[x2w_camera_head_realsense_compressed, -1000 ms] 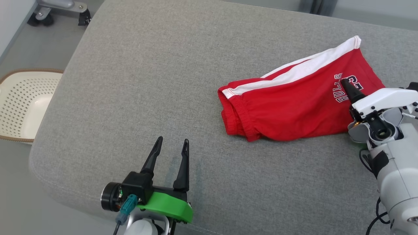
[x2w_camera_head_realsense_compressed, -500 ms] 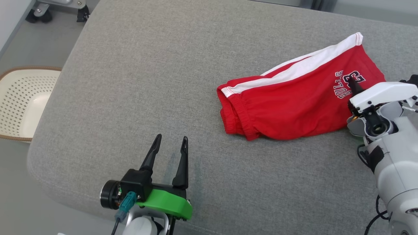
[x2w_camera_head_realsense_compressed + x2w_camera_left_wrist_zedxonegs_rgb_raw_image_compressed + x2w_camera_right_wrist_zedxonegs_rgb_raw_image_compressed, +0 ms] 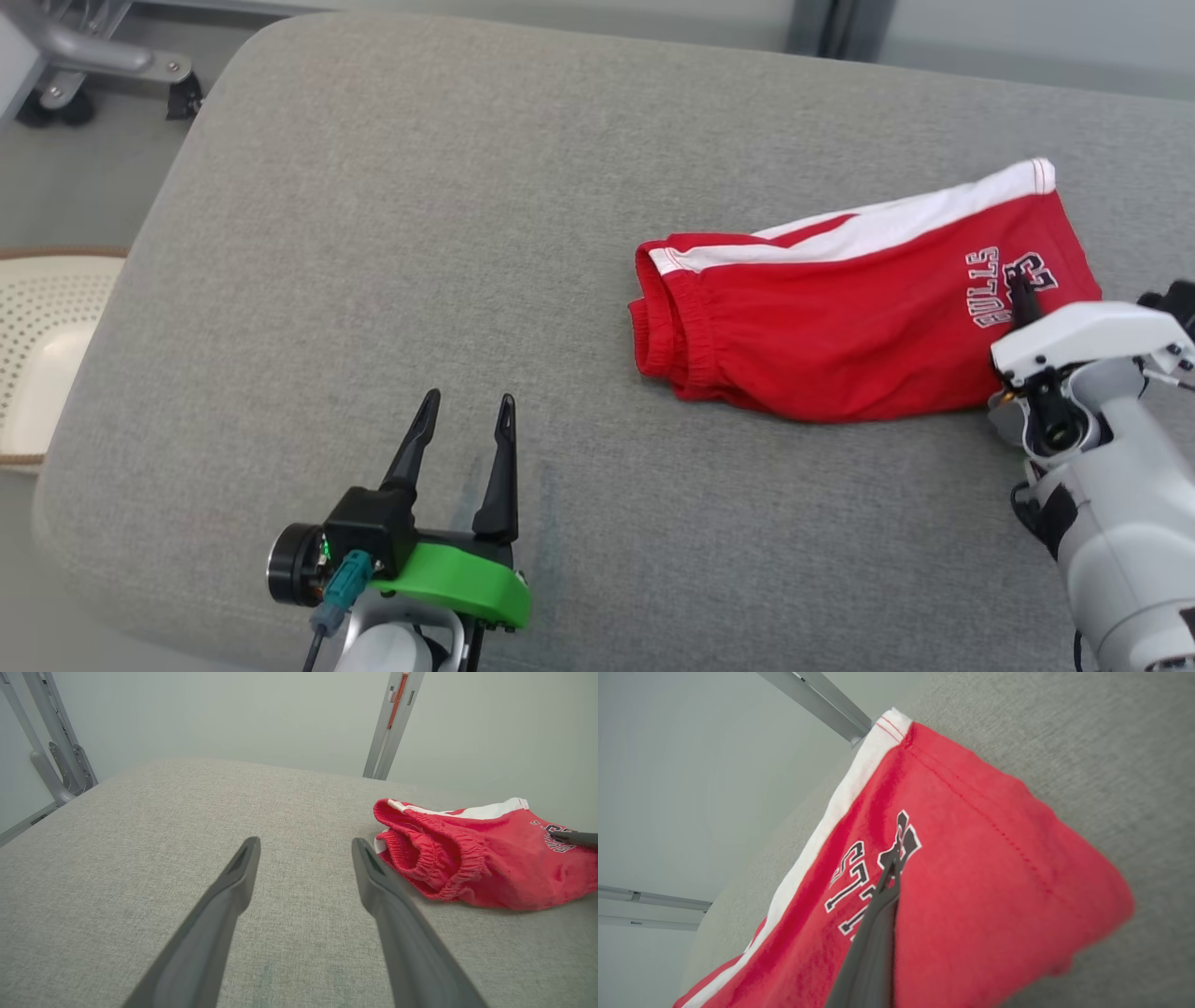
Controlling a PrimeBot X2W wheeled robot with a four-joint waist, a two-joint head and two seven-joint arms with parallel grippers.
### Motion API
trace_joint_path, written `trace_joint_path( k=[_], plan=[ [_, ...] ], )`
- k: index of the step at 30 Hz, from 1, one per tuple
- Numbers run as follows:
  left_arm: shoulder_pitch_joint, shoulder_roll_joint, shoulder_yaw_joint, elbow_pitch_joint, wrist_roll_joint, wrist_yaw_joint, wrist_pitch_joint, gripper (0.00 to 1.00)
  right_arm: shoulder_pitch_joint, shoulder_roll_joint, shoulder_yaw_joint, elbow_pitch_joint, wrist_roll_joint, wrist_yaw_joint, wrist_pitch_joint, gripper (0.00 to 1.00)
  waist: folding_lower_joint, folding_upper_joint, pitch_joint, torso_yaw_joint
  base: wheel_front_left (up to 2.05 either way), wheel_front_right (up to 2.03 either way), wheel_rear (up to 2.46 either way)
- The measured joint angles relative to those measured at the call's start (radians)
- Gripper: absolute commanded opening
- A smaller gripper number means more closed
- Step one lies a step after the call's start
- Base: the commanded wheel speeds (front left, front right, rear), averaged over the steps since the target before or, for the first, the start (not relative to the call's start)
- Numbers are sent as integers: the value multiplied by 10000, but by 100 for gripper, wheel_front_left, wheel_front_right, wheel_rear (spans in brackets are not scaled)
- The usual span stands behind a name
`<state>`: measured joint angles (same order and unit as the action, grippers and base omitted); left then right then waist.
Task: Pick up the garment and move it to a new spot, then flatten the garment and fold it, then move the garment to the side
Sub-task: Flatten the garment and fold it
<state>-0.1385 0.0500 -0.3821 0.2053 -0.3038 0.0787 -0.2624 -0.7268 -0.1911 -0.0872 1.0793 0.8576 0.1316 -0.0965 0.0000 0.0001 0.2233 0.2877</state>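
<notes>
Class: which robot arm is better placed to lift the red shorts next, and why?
Right: the right gripper is shut on the red fabric shorts at their lettering, while the open left gripper sits apart.

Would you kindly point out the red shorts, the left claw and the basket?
red shorts (image 3: pixel 840 327), head view, middle of the cloth.
left claw (image 3: pixel 469 398), head view, between its fingertips.
basket (image 3: pixel 56 299), head view, perforated wall.

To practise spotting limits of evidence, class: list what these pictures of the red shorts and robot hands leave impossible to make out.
Head view: right hand fingers mostly hidden behind its own white housing.
Left wrist view: shorts print cut off by right edge.
Right wrist view: waistband beyond bottom edge; lower corner blurred.
Head view: basket cut off by left edge.
</notes>
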Motion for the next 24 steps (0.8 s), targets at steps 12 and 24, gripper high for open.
trace_joint_path(
  k=[12,24],
  plan=[
    [343,-2,539,52,251,-184,0,100,2299,255,-435,-1195,-29,-4,-1292,0,0,0,-700,-1112,0,0,0],
    [411,-2,562,171,403,-397,0,100,2339,675,-579,-2048,-109,-10,-1289,0,0,0,-1043,-1723,0,0,0]
  ],
)
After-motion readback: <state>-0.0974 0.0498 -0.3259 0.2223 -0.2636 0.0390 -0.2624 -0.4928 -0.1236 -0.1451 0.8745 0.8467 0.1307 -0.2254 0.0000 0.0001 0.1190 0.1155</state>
